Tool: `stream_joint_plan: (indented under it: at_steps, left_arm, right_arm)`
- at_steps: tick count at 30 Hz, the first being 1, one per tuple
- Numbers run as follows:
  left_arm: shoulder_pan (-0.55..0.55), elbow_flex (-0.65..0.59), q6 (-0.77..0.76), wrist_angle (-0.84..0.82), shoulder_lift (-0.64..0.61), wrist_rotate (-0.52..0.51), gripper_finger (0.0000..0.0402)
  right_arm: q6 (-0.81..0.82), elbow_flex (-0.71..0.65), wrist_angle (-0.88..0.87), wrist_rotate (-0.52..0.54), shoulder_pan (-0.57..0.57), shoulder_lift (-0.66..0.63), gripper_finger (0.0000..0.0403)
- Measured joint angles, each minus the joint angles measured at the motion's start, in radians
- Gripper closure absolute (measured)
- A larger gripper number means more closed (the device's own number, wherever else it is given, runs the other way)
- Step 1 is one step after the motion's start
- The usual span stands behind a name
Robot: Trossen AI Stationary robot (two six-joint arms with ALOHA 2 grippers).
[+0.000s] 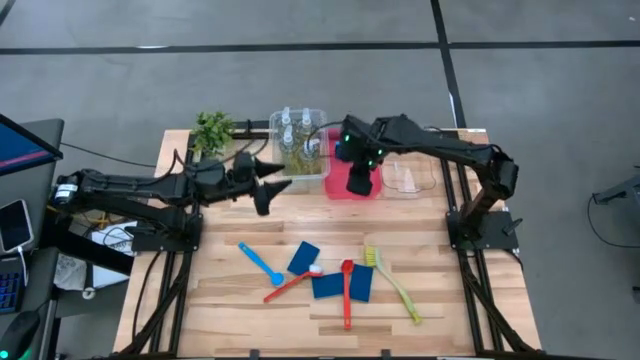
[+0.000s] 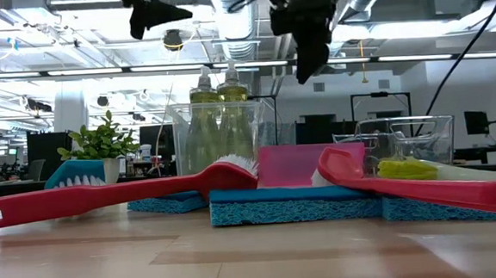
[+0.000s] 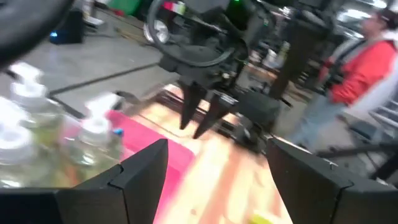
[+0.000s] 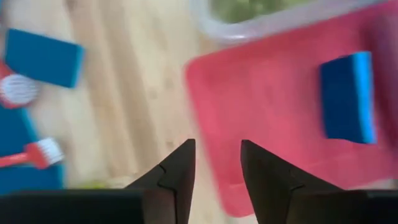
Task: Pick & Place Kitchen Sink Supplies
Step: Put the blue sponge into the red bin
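Right gripper [image 1: 360, 183] above the red bin [image 1: 336, 186], tapered dark fingers parted and empty.

The right wrist view shows a flat blue sponge [image 4: 348, 96] lying in that smooth bin. Left gripper [image 1: 268, 186] hovers open beside the clear bin [image 1: 322, 112] of bottles [image 1: 297, 132]. Remaining sponges [image 1: 303, 257] and thin brushes [image 1: 347, 292] lie on the wooden table [image 1: 220, 300].

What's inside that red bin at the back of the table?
One blue sponge lies flat inside the red bin. From above, the right gripper hovers over the bin and covers part of its floor, so that part goes unseen.
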Motion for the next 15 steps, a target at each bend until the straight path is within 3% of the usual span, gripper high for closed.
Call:
stream_joint_plan:
  at_steps: [5, 11, 15]
  left_arm:
    - [-0.058, -0.067, -0.010, -0.004, 0.000, -0.001, 0.0128]
    - [-0.105, -0.162, -0.145, -0.002, 0.000, 0.029, 0.0128]
    - [-0.151, -0.232, -0.268, -0.002, 0.000, 0.100, 0.0128]
  right_arm:
    - [0.139, 0.000, 0.058, 0.005, 0.131, 0.000, 0.0285]
    - [0.273, 0.000, 0.251, 0.170, 0.288, 0.030, 0.0285]
    - [0.330, 0.000, 0.336, 0.213, 0.362, 0.071, 0.0285]
